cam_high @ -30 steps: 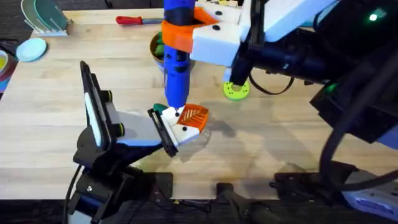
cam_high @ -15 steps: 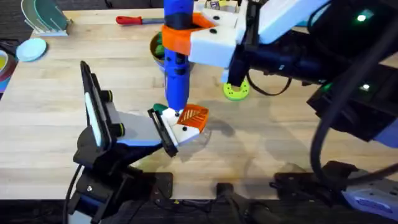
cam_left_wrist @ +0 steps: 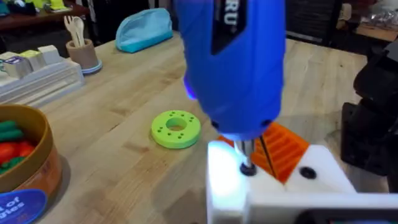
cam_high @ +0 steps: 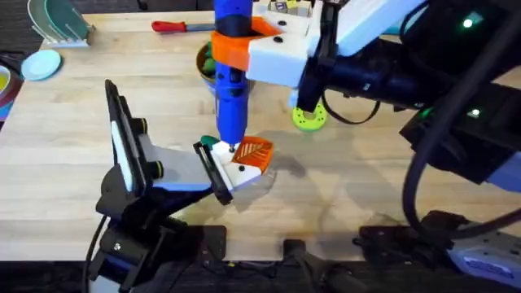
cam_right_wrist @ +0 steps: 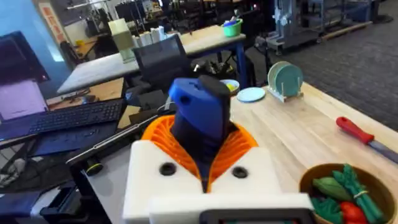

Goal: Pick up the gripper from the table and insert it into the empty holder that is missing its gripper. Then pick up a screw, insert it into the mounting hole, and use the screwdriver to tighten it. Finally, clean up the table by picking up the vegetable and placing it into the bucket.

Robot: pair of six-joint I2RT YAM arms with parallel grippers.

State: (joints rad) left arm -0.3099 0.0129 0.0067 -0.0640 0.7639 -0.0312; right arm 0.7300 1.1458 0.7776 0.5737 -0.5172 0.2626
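Right gripper (cam_high: 232,49) pinching the blue screwdriver (cam_high: 231,98) upright, bit seated on the screw (cam_left_wrist: 247,168) in the white holder (cam_high: 236,173) beside its orange tip, which the left arm presents, fingers' state unclear: keep bit square, press lightly.

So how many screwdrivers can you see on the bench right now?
1: the blue electric screwdriver is upright in the right end effector, bit on the holder; the red-handled tool lies at the far table edge.
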